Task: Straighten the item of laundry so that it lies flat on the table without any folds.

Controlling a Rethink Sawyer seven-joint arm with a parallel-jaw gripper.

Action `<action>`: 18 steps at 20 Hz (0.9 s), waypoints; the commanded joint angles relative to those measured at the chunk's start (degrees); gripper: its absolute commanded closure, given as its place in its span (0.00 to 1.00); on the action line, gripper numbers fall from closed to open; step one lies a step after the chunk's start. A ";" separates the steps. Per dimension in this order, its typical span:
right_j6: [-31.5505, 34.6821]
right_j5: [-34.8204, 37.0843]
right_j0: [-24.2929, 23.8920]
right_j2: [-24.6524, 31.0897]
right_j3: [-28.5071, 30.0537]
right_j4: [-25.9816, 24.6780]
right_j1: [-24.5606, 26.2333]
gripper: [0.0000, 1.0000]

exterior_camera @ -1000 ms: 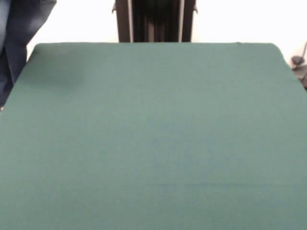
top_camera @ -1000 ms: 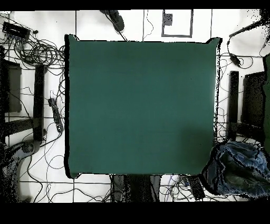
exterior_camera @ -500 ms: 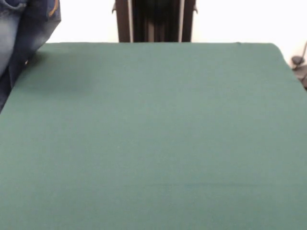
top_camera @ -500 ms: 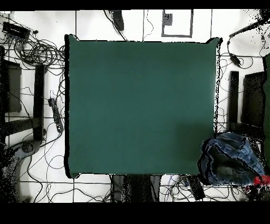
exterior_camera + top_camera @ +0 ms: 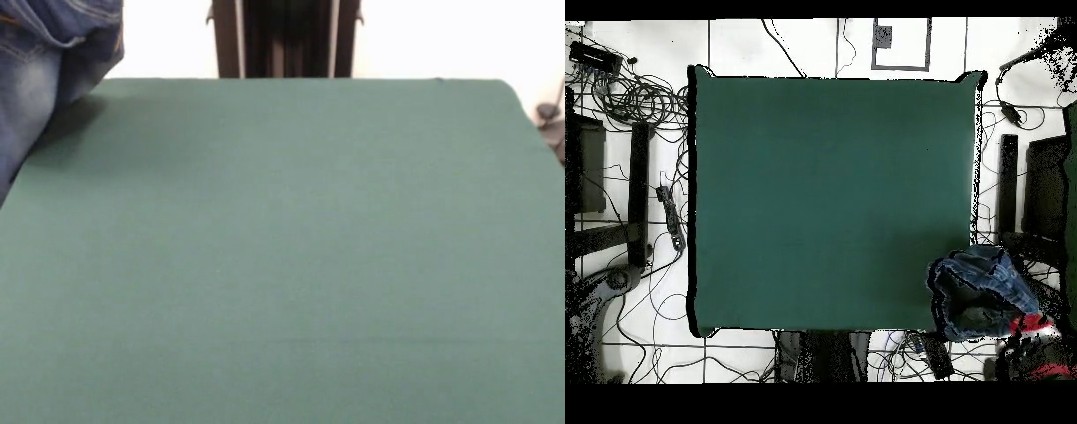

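The jeans (image 5: pixel 44 62) are a bunched bundle of blue denim held up at the far left corner of the green table (image 5: pixel 291 247) in the front view. In the overhead view the jeans (image 5: pixel 980 295) overlap the table's (image 5: pixel 825 190) bottom right corner, crumpled and folded on themselves. A small red patch (image 5: pixel 1031 324) shows just beyond the bundle; I cannot tell what it is. My gripper does not show in the front view, and I cannot tell whether any of it shows in the overhead view.
The robot's black pedestal (image 5: pixel 284 40) stands at the table's far side. In the overhead view, cables (image 5: pixel 635 95) and dark stands (image 5: pixel 637 190) lie on the floor left of the table. Dark equipment (image 5: pixel 1045 195) stands to its right.
The jeans bundle has moved from beside the table in over its corner, and more denim shows in the front view. The red patch has come into view behind it.
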 commanded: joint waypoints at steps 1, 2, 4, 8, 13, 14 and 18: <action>11.32 -1.30 8.90 -0.08 5.04 -4.27 -1.77 1.00; 13.37 -2.39 10.81 -1.54 4.73 -5.44 -1.38 1.00; 16.66 -3.62 14.33 -4.37 3.88 -7.70 -0.58 1.00; 23.86 -9.22 22.19 -10.51 3.69 -9.55 2.81 1.00; 29.71 -12.86 33.16 -18.45 2.24 -10.45 7.61 1.00; 30.39 -13.45 35.66 -20.21 1.84 -10.96 8.71 1.00; 30.65 -11.92 43.71 -23.87 0.80 -12.82 13.04 1.00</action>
